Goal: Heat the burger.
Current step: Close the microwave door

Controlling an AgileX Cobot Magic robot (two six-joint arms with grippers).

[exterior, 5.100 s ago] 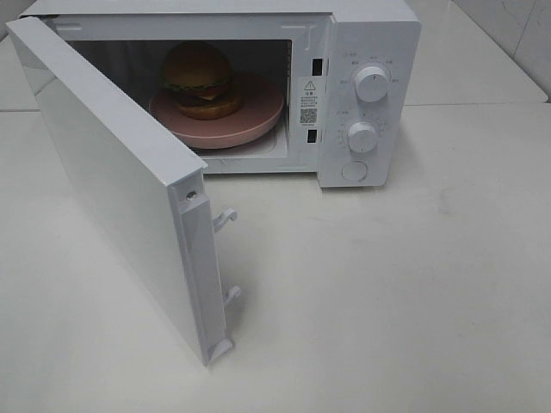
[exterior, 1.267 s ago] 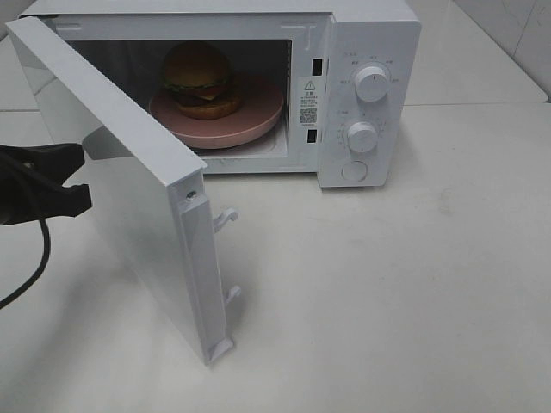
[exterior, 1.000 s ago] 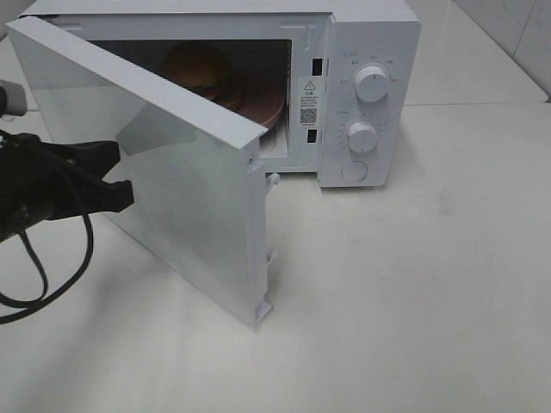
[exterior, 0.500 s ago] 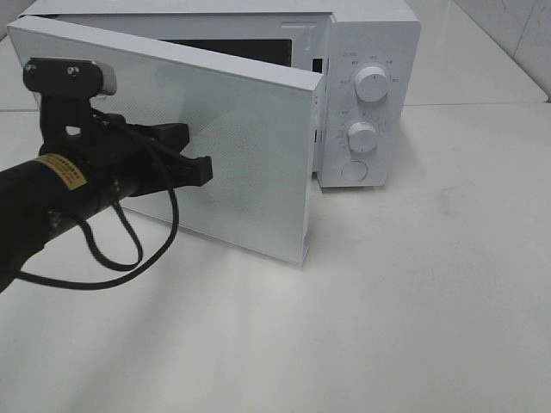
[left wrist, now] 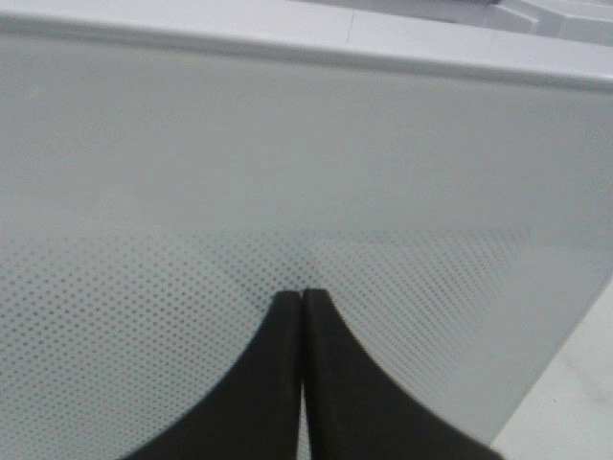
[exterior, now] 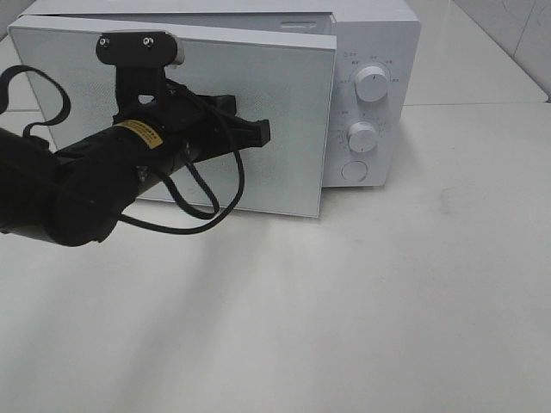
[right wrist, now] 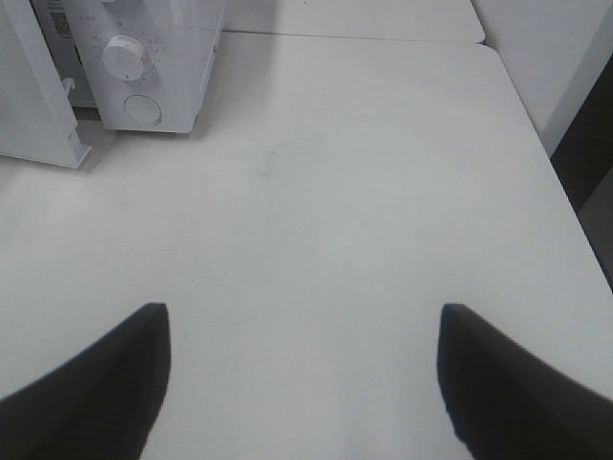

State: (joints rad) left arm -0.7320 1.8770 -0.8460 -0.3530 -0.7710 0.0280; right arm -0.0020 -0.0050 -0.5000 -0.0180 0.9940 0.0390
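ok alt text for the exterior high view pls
The left gripper, shut, sets its tip against the white microwave door, which is almost closed. Two knobs sit on the panel right of the door.

Bright, even light whitens the counter [exterior: 387, 301]; a faint soft shadow lies under the left arm [exterior: 86, 185]. The left wrist view shows the door [left wrist: 306, 144] grey and slightly blurred.
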